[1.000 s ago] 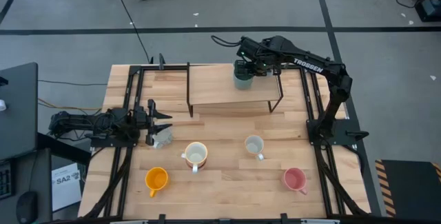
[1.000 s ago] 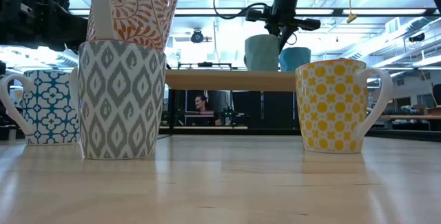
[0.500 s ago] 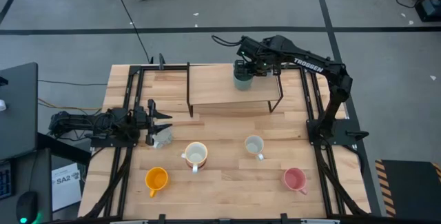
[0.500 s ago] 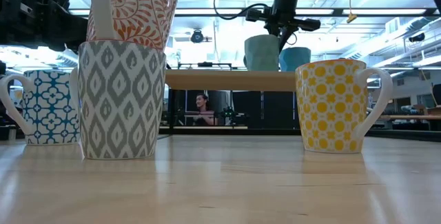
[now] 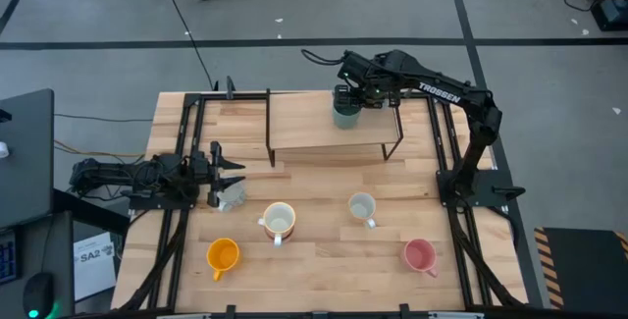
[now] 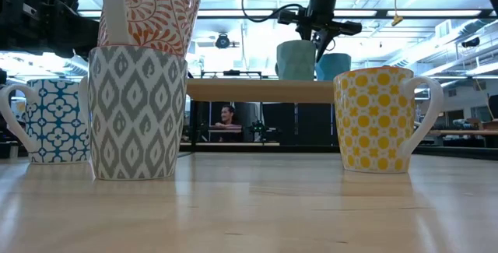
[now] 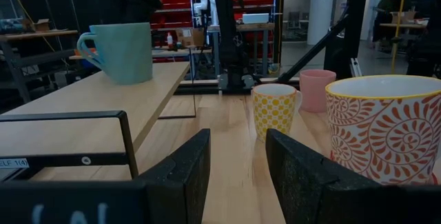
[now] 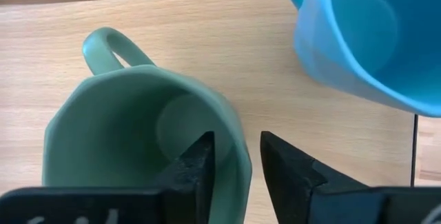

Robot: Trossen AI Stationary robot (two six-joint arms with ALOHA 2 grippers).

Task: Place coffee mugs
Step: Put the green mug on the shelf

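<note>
A pale green mug [image 8: 138, 134] stands upright on the raised wooden shelf [image 5: 304, 132] at the far side, with a bright blue mug [image 8: 365, 38] next to it. My right gripper [image 8: 238, 158] points steeply down over the green mug, open, one finger inside and one outside the wall; whether they touch it I cannot tell. Several more mugs stand on the table below: orange [image 5: 223, 254], cream [image 5: 279, 220], yellow-dotted [image 5: 363, 206] and pink [image 5: 420, 253]. My left gripper [image 7: 238, 162] waits open and level at the table's left, beside a blue-patterned mug [image 5: 233, 194].
The shelf rests on thin black metal legs [image 5: 270, 128]. Black frame rails [image 5: 186, 152] run along both table sides. The low view looks past patterned mugs [image 6: 136, 113] into the room, where a person [image 6: 227, 121] sits far behind the table.
My right gripper has opened a little over the green mug's wall; the mug stays standing on the shelf. Neither arm has shifted.
</note>
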